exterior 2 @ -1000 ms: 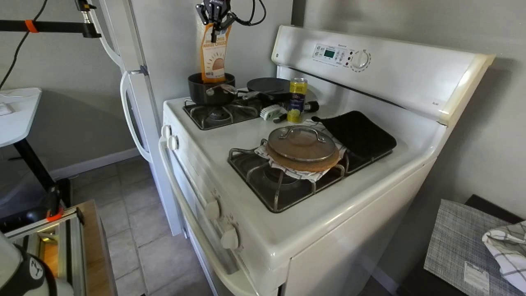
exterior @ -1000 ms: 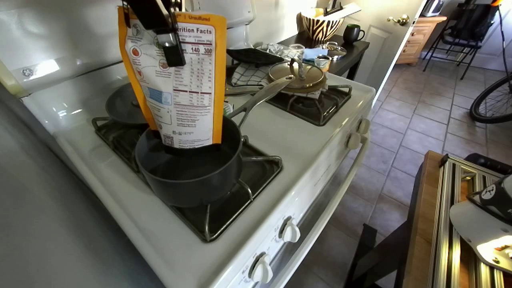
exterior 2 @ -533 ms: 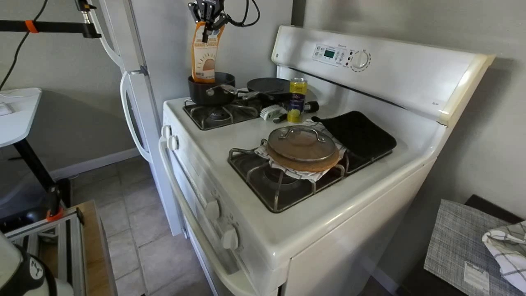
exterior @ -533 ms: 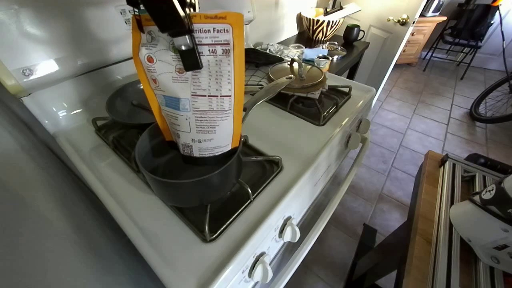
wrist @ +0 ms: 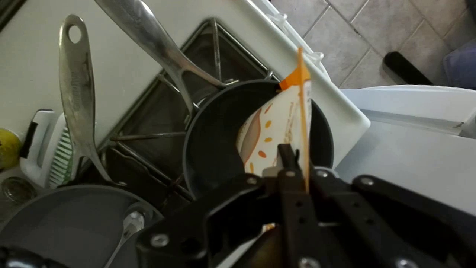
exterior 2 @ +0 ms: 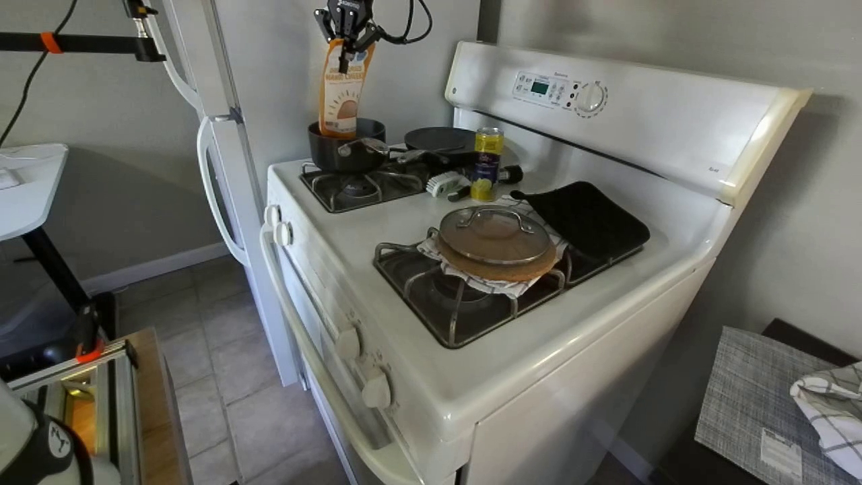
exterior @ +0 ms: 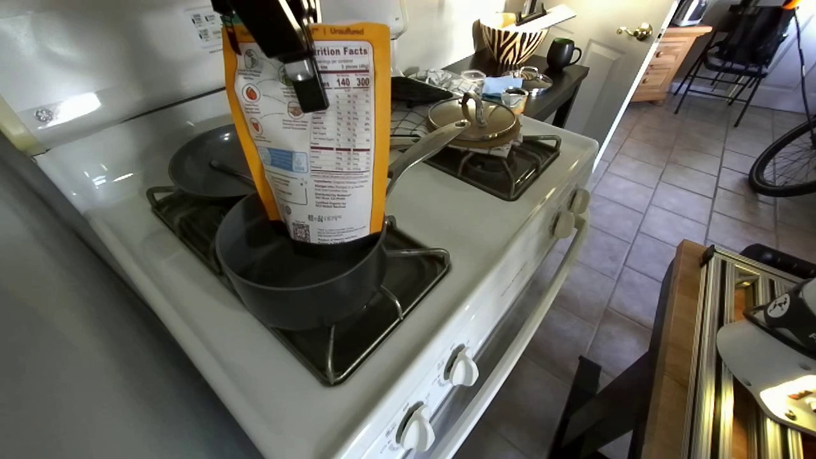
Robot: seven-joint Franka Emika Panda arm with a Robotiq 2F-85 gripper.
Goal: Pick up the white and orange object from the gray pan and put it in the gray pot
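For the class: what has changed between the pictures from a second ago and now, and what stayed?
The gripper and the orange-and-white pouch it holds have shifted slightly towards the front of the stove. Nothing was newly grasped or let go. The gray pot and gray pan stayed in place.

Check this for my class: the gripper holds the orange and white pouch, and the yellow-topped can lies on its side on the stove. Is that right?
One mistake: the can stands upright on the stove, as an exterior view shows. The gripper does hold the pouch.
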